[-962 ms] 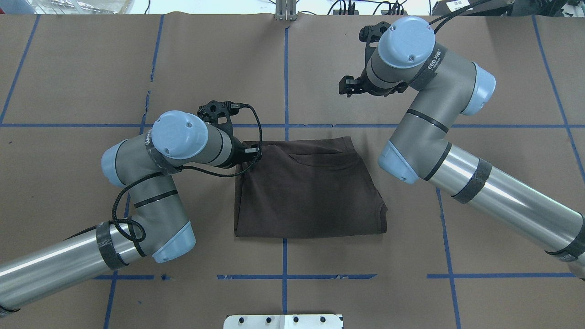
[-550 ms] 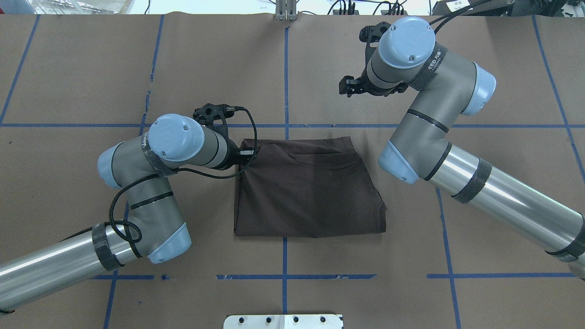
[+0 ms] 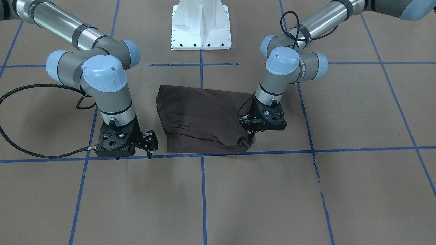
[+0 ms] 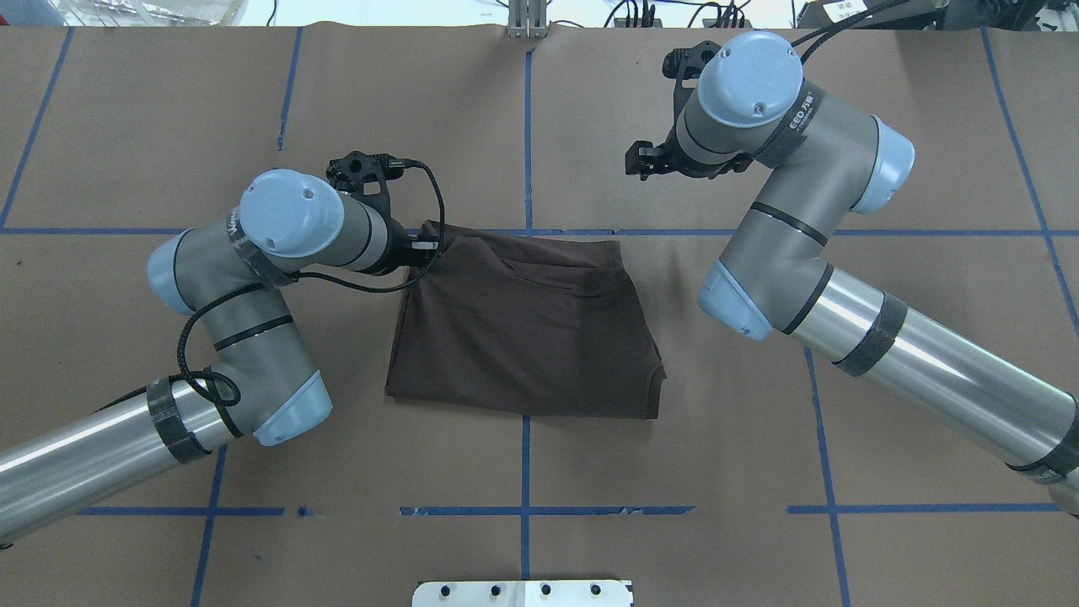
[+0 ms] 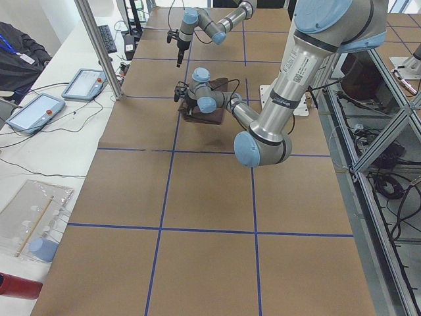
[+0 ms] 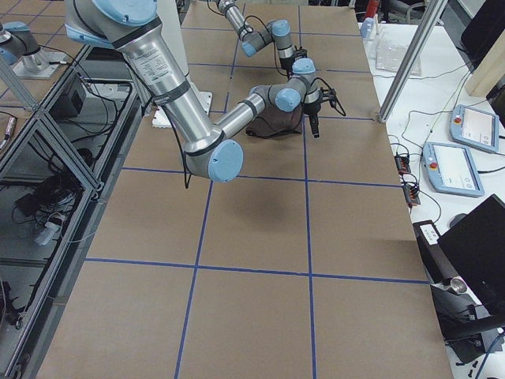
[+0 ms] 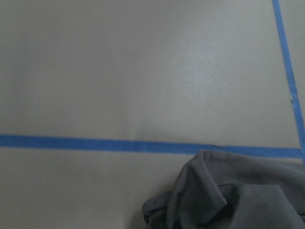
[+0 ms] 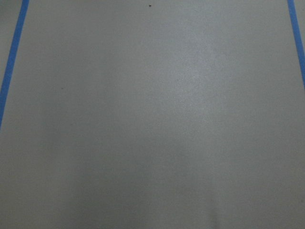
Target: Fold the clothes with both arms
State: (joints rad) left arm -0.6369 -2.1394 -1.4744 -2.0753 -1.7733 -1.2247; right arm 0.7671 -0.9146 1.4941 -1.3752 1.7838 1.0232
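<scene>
The dark brown T-shirt lies folded into a rough rectangle on the brown paper near the table's middle; it also shows in the front view. My left gripper is shut on the shirt's far-left corner, low at the table, and in the front view it pinches that bunched corner. The left wrist view shows the crumpled corner beside a blue tape line. My right gripper hangs over bare paper beyond the shirt's far-right side, apart from it, fingers wide apart and empty.
The white pedestal stands at the near table edge. Blue tape lines grid the brown paper. A metal post and tablets sit past the far edge.
My left arm has pulled left and away, dragging the shirt by its far-left corner; the whole shirt has slid left and slightly away. The right arm has not moved.
</scene>
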